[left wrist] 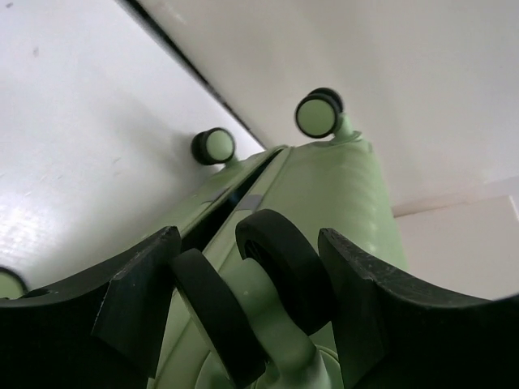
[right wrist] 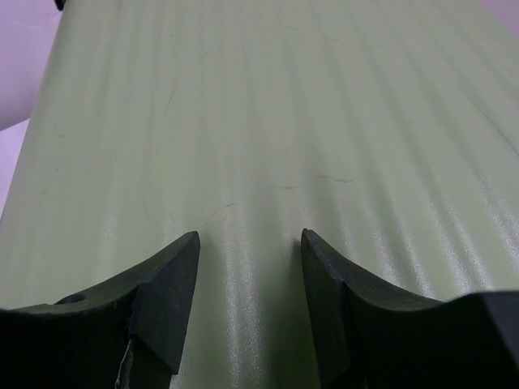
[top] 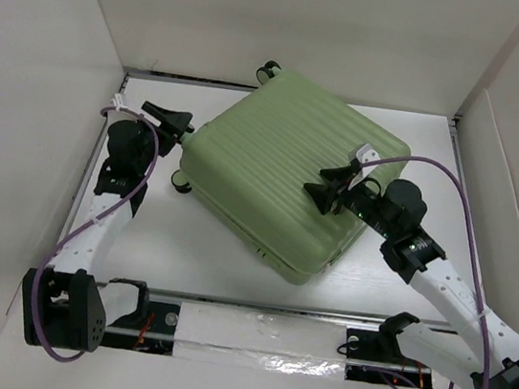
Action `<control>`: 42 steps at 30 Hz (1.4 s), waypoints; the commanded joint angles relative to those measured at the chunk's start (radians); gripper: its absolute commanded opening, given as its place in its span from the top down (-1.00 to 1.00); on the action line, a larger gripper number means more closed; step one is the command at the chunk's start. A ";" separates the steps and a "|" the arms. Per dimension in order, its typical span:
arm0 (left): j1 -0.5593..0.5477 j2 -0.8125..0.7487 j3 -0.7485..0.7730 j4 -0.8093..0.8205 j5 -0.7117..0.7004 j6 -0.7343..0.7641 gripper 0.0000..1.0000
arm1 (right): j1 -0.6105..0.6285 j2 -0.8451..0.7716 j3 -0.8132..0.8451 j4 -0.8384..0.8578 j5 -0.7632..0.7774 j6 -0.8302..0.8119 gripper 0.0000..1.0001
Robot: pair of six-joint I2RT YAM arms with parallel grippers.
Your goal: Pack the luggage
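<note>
The luggage, a light green ribbed hard-shell suitcase, lies closed and flat, turned diagonally on the white table. My left gripper is at its left corner. In the left wrist view my left gripper is shut on a black double spinner wheel, one finger pressing each side of it. Two more wheels show farther along the luggage. My right gripper hovers open just over the top shell near the right edge. In the right wrist view this gripper holds nothing, with only the ribbed shell between its fingers.
White walls close in the table on the left, back and right. A metal rail runs along the near edge between the arm bases. Purple cables loop from both arms.
</note>
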 commanded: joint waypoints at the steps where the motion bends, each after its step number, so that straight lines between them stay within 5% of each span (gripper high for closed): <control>1: 0.022 -0.039 -0.038 0.130 0.065 -0.009 0.99 | -0.001 0.000 -0.021 -0.066 0.016 -0.019 -0.19; 5: 0.022 -0.007 -0.118 0.170 0.050 -0.013 0.63 | -0.001 -0.052 -0.024 -0.114 0.042 -0.023 -0.21; 7: 0.022 -0.007 -0.118 0.150 0.005 0.020 0.28 | 0.008 -0.083 -0.027 -0.129 0.065 -0.023 -0.20; 10: 0.022 -0.036 -0.073 0.094 -0.064 0.097 0.09 | 0.008 -0.106 -0.018 -0.147 0.065 -0.022 -0.20; 14: 0.022 -0.071 -0.005 -0.017 -0.117 0.205 0.06 | 0.019 -0.131 0.028 -0.227 0.083 -0.025 -0.20; 18: 0.022 -0.235 -0.057 -0.039 -0.208 0.214 0.36 | 0.057 -0.192 0.063 -0.316 0.078 -0.040 -0.17; 21: 0.022 -0.365 -0.109 -0.068 -0.279 0.201 0.37 | 0.097 -0.246 0.051 -0.385 0.079 -0.031 -0.14; 22: 0.022 -0.387 -0.111 -0.066 -0.270 0.216 0.27 | 0.109 -0.258 0.048 -0.402 0.074 -0.022 -0.13; 23: 0.022 -0.409 -0.103 -0.063 -0.250 0.233 -0.68 | 0.123 -0.270 0.049 -0.432 0.063 -0.019 -0.07; 24: 0.022 -0.436 -0.097 -0.059 -0.236 0.247 -0.98 | 0.137 -0.295 0.060 -0.443 0.030 -0.019 -0.01; 28: 0.022 -0.418 -0.066 0.020 -0.027 0.273 -0.98 | 0.256 -0.298 0.092 -0.447 -0.058 0.021 0.30; 34: -0.027 -0.329 -0.071 0.126 0.279 0.268 -0.98 | 0.468 -0.185 0.088 -0.548 -0.040 0.000 0.42; 37: -0.027 -0.380 -0.173 0.290 0.370 0.202 -0.98 | 0.564 -0.169 0.070 -0.637 0.071 0.033 0.50; 42: -0.027 -0.391 -0.109 0.346 0.329 0.204 -0.98 | 0.614 -0.120 -0.042 -0.603 0.054 0.142 0.54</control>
